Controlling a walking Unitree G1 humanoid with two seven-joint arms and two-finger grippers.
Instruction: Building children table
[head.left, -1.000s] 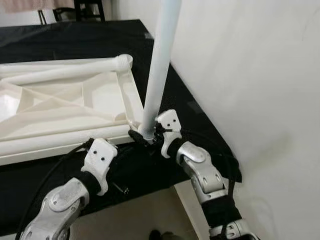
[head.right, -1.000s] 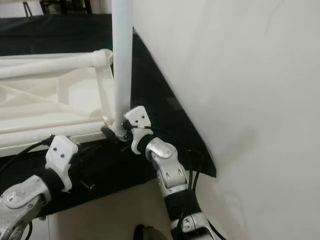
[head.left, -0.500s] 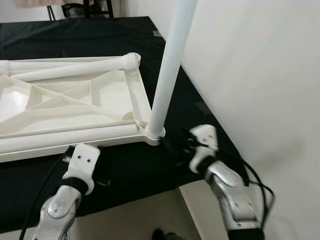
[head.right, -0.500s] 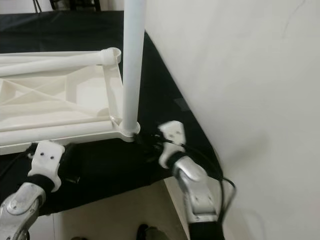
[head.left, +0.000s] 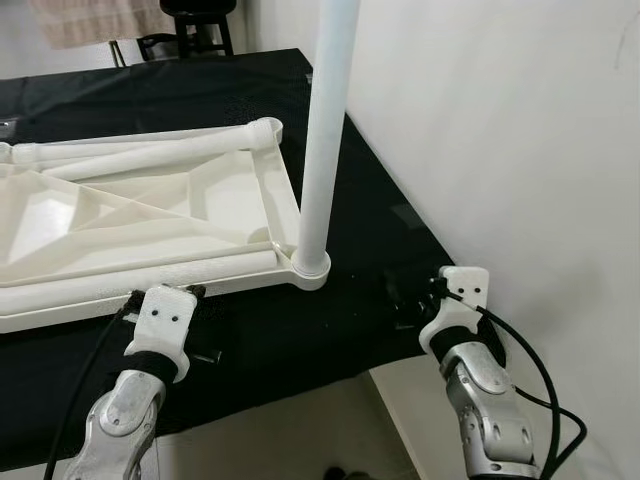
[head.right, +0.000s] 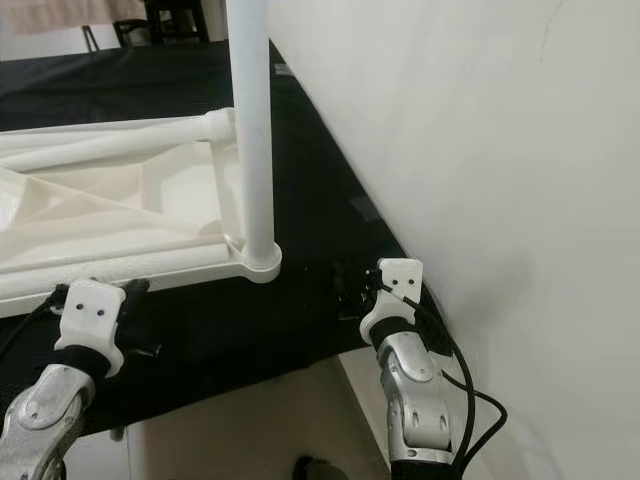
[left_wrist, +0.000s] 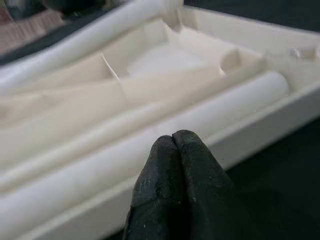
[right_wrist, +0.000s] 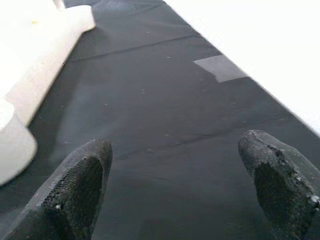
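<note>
A white children's table top (head.left: 150, 215) lies upside down on a black cloth (head.left: 300, 330). One white leg (head.left: 318, 150) stands upright in the near right corner socket (head.left: 310, 268). Three more legs lie flat on the top, two along the far side (head.left: 150, 145) and one along the near edge (head.left: 130, 275). My left gripper (left_wrist: 173, 142) is shut with nothing in it, just in front of the near lying leg (left_wrist: 150, 135) and the top's front rim. My right gripper (right_wrist: 175, 147) is open over the bare cloth, to the right of the socket and apart from it.
A white wall (head.left: 520, 130) runs close along the right side of the cloth. The cloth's front edge drops to a pale floor (head.left: 300, 430). A small dark piece (head.left: 208, 355) by my left wrist is part of the gripper. A dark chair (head.left: 195, 20) stands at the back.
My right gripper has let go of the foot of the upright leg, opened, and drawn back to the right. The leg, tilted before, now stands straight. The left arm has moved to the left.
</note>
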